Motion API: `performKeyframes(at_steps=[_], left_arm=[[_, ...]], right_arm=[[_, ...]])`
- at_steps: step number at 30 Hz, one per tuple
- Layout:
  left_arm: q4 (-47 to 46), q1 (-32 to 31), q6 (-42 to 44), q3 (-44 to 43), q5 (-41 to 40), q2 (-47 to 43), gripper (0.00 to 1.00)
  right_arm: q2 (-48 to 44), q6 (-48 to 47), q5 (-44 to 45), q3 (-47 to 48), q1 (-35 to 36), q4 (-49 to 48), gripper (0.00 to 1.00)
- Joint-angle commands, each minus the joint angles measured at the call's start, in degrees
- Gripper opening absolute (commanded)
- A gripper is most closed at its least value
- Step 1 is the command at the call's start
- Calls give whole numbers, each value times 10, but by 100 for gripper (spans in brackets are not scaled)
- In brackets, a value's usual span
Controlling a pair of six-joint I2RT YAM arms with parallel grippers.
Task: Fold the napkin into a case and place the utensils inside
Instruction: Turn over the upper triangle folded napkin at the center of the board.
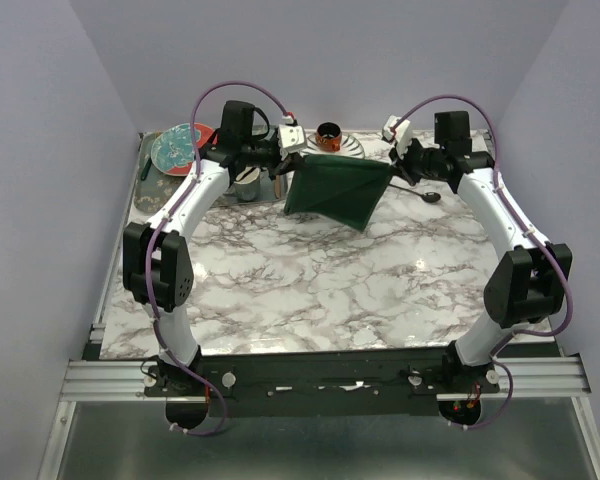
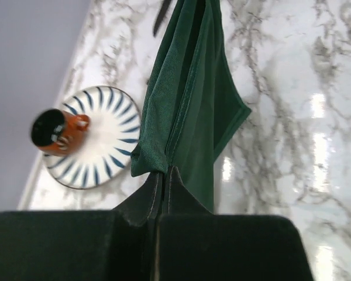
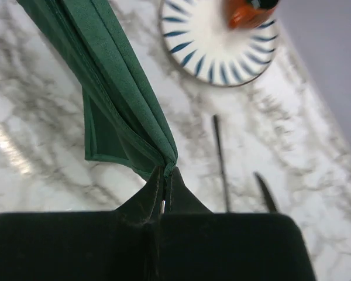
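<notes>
The napkin (image 1: 332, 192) hangs stretched between both arms in the upper middle of the overhead view; its top edge runs left to right, the left gripper (image 1: 283, 163) pinching one upper corner and the right gripper (image 1: 394, 172) the other, jaws pressed tight on cloth in both wrist views; neither arm is nearer. The cloth sags doubled, lowest at its lower right. Just behind it sits the striped plate (image 1: 352, 148) with a cup (image 1: 328, 131); the black utensils (image 3: 221, 157) lie under the right wrist, lower right of that view. I'd judge the bare marble table (image 1: 310, 290) at frame centre the open room for laying it flat.
</notes>
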State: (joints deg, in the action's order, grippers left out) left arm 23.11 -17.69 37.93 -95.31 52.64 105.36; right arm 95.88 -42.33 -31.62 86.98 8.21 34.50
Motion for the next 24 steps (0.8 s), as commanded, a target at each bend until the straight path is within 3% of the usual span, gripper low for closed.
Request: performKeyframes(at_steps=[1,7,13,18,24], left_arm=[[-104,12,134,6,25,22,0],[-151,10,242,158,57,-24,0],[-102,-2,419,341,66,-109,0],[-47,-16,532,443,56,-152,0],[34,-36,643,491,33,-174,0]], right_arm=[[-15,-121,43,-42,0,-222,1],[-80,-206,23,-238,10,-377,1],[-176,-309,-11,-446,40,-449,1],[-224,-399,-33,-557,56,-449,1],[-272,-513,-57,-641,77,-407,1]])
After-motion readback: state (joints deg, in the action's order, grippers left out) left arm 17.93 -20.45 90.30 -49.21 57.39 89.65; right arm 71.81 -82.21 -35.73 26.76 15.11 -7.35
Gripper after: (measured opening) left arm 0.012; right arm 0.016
